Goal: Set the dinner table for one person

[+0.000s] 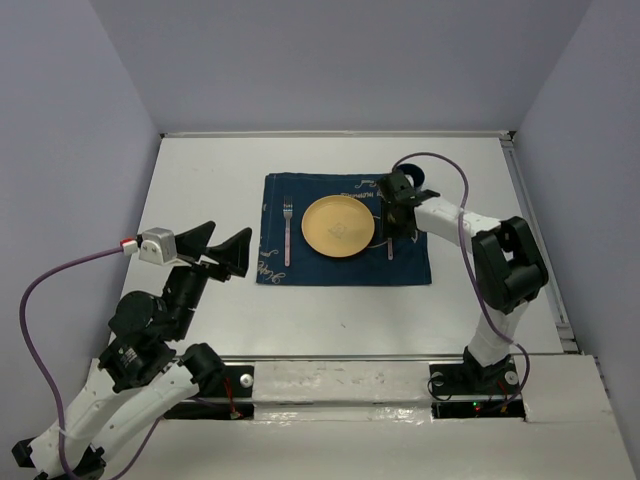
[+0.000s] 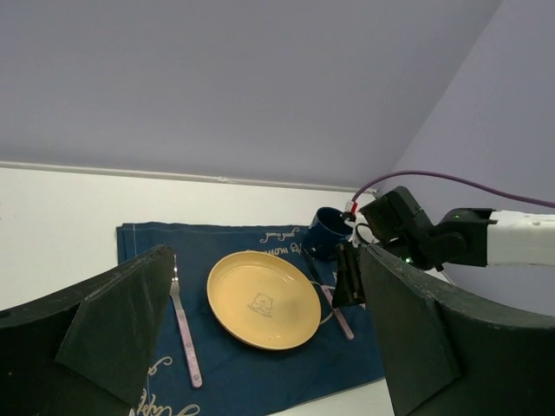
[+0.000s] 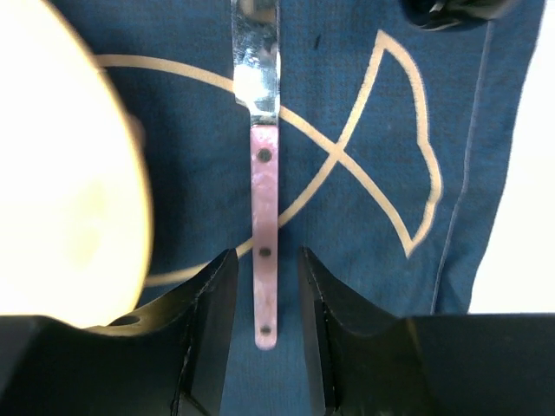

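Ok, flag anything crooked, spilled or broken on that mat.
Nothing stands out. The fork lies straight left of the plate, the knife straight on its right between the fingers of the right gripper, the mug upright beyond.

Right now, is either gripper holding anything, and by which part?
Nothing is held. The right gripper straddles the pink handle of the knife near its end, jaws open, mat showing on both sides. The left gripper is open and empty.

We see the dinner table [image 1: 200, 200], large plain white rectangular tabletop, flat and level, smooth matte surface, filling the middle of our overhead view, narrowing toward the far edge.
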Robot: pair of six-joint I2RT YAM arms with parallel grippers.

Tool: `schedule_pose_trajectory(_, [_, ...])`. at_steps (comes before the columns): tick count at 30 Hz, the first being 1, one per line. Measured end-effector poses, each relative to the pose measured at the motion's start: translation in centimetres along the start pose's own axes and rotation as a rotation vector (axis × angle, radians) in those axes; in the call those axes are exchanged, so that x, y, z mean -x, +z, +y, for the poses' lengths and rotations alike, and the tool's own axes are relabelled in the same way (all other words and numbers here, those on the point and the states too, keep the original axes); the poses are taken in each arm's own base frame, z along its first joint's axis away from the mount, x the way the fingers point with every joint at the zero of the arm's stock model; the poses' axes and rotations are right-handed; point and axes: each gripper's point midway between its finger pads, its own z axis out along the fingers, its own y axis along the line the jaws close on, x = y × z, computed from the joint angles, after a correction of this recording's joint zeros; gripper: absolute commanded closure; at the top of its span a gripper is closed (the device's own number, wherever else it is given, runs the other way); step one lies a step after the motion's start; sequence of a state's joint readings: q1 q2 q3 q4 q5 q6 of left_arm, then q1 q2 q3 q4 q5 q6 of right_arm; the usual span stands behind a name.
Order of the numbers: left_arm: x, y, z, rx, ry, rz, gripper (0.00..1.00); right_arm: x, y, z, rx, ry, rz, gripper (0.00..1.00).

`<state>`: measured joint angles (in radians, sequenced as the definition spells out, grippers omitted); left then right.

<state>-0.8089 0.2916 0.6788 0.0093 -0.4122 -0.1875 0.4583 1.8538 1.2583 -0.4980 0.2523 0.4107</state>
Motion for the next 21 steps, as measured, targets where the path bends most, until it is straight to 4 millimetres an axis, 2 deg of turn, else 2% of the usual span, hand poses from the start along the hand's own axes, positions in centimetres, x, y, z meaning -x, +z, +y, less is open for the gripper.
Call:
schedule_pose_trajectory(4, [0.1, 0.0, 0.1, 0.005, 0.001, -0.003, 0.01, 1.1, -2.8, 0.3, 0.042, 0.011, -0.059, 0.58])
schedule_pose_trajectory(5, [0.1, 0.0, 0.1, 0.005, 0.001, -0.003, 0.01, 1.6, -4.2, 0.5, 0.062, 0.014, -0.088, 0.57])
schedule_pose_trajectory(7, [0.1, 0.0, 0.2, 0.007, 0.003, -0.004, 0.01, 2.6, -7.2, 1.2, 0.115, 0.017, -0.159, 0.36])
schedule_pose_trajectory(9, [0.1, 0.1, 0.3, 0.010, 0.007, -0.006, 0.01, 3.4, -10.0, 1.7, 0.163, 0.017, -0.226, 0.32])
schedule_pose_trajectory(10, [0.0, 0.1, 0.3, 0.011, 0.008, -0.007, 0.01, 3.7, -11.4, 1.8, 0.185, 0.020, -0.264, 0.03])
schedule_pose_trajectory(12, [-0.1, 0.1, 0.4, 0.014, 0.014, -0.006, 0.01, 4.3, -14.3, 1.8, 0.231, 0.042, -0.346, 0.00])
schedule_pose_trajectory(13, [-0.2, 0.2, 0.5, 0.018, 0.022, -0.004, 0.01, 4.5, -16.4, 1.4, 0.256, 0.050, -0.405, 0.00])
schedule_pose_trajectory(18, [-0.7, 0.7, 0.9, 0.039, 0.050, 0.009, 0.01, 5.3, -24.0, -1.9, 0.335, 0.156, -0.664, 0.00])
schedule_pose_trajectory(21, [-1.2, 1.2, 1.4, 0.064, 0.067, 0.026, 0.01, 4.7, -27.9, -3.8, 0.393, 0.195, -0.797, 0.00])
